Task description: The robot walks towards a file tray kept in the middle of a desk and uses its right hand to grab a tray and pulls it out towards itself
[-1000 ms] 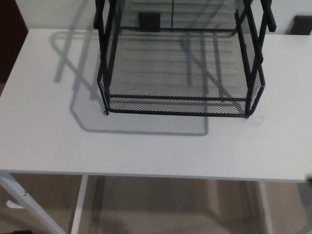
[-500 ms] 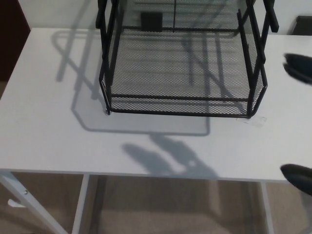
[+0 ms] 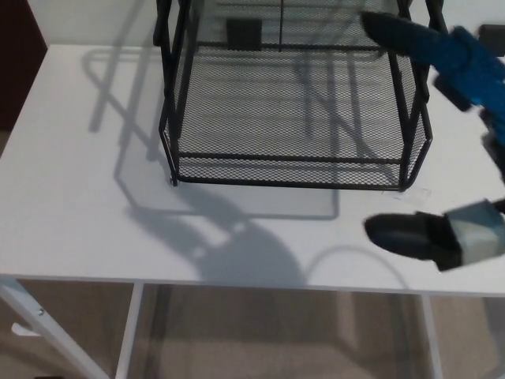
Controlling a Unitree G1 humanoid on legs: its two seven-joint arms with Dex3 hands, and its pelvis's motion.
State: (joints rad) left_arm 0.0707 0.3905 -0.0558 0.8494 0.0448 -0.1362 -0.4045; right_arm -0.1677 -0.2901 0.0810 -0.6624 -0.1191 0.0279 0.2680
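A black wire-mesh file tray [image 3: 288, 118] stands on the middle of the white desk [image 3: 79, 197], its open front facing me and its upper levels cut off by the picture's top edge. My right hand [image 3: 465, 71] reaches in from the right, open, with its fingers spread wide. One black finger [image 3: 394, 31] lies over the tray's top right corner post. The thumb [image 3: 410, 235] hovers over the desk just in front of the tray's front right corner. Nothing is held. My left hand does not show.
The hand casts a large shadow [image 3: 245, 253] on the desk in front of the tray. Two small black objects [image 3: 243, 33] [image 3: 491, 39] sit at the desk's back edge. The desk's white legs [image 3: 126, 339] and beige carpet show below its near edge.
My right hand has moved in from the right edge toward the tray's right side, much more of it now showing. Its shadow on the desk has grown. The tray has not moved.
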